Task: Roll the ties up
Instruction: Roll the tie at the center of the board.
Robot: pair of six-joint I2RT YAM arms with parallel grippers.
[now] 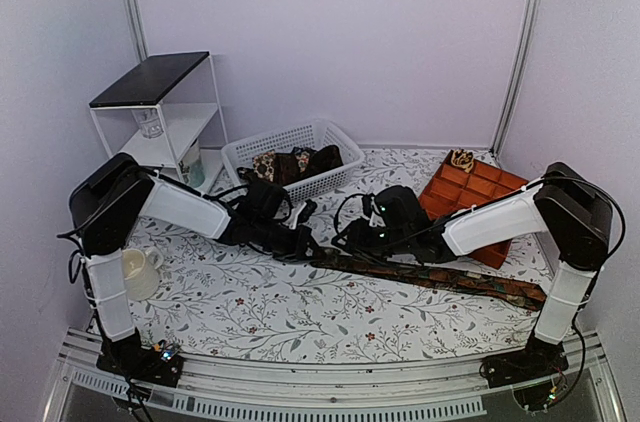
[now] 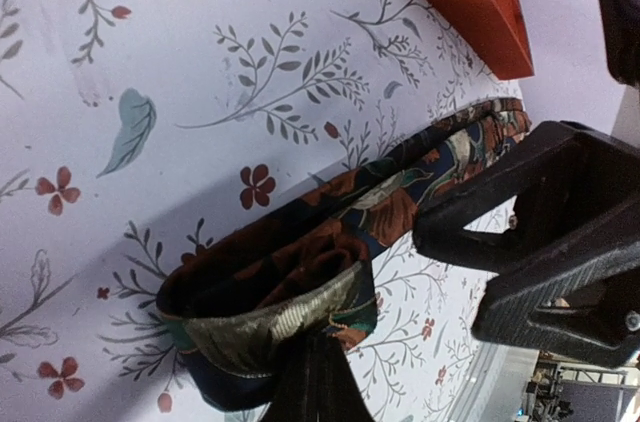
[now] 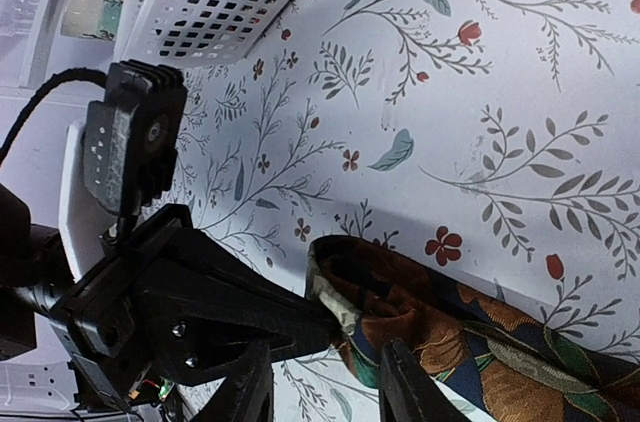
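Note:
One of the ties, printed in rust, navy and green, lies stretched across the floral cloth from the middle to the right. Its left end is curled into a small loose roll. My left gripper is shut on the near wall of that roll. My right gripper hovers just right of it, open, its fingers close beside the roll but not pinching it. Both grippers meet at the table's middle. More ties lie bunched in the white basket.
An orange compartment tray stands at the back right, one rolled spotted piece in its far corner. A white shelf unit stands at the back left. A white mug sits by the left arm.

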